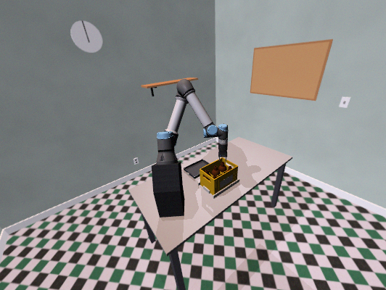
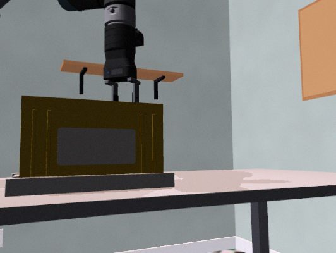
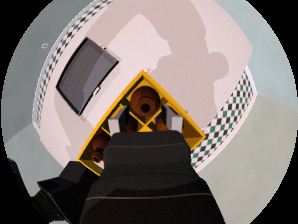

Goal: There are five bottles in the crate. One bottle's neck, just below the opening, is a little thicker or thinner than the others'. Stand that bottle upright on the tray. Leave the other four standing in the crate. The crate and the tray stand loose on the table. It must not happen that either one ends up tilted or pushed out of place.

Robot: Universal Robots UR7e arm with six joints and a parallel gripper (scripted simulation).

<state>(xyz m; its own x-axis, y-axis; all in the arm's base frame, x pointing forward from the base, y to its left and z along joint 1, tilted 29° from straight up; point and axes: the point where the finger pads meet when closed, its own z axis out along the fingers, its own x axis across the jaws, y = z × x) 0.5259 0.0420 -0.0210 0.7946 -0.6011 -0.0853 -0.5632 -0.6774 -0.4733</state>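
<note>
Spread wide, with nothing gripped, the gripper [image 1: 223, 159] [image 2: 125, 98] [image 3: 145, 111] is held upright over the crate [image 1: 207, 183] [image 2: 95, 117] [image 3: 172, 102]. In the exterior view, its fingertips are partly hidden by the crate's long wall, as are all the bottles. In the wrist view, part of the crate is covered by the gripper body, so all five bottles cannot be counted, and the odd neck cannot be made out. From left to right in the top view, a clock [image 1: 86, 36] and a shelf [image 1: 168, 83] [image 2: 170, 76] are fixed to one wall, and a corkboard [image 1: 290, 70] [image 2: 319, 54] to the other. The table [image 1: 261, 154] [image 2: 215, 180] [image 3: 155, 45] is marked by shadows. Beside the crate, the tray [image 1: 197, 167] [image 3: 87, 75] is seen without a bottle. In the crate's compartments, brown bottles are seen; one bottle [image 3: 145, 102] is framed near the upper corner in the wrist view.
</note>
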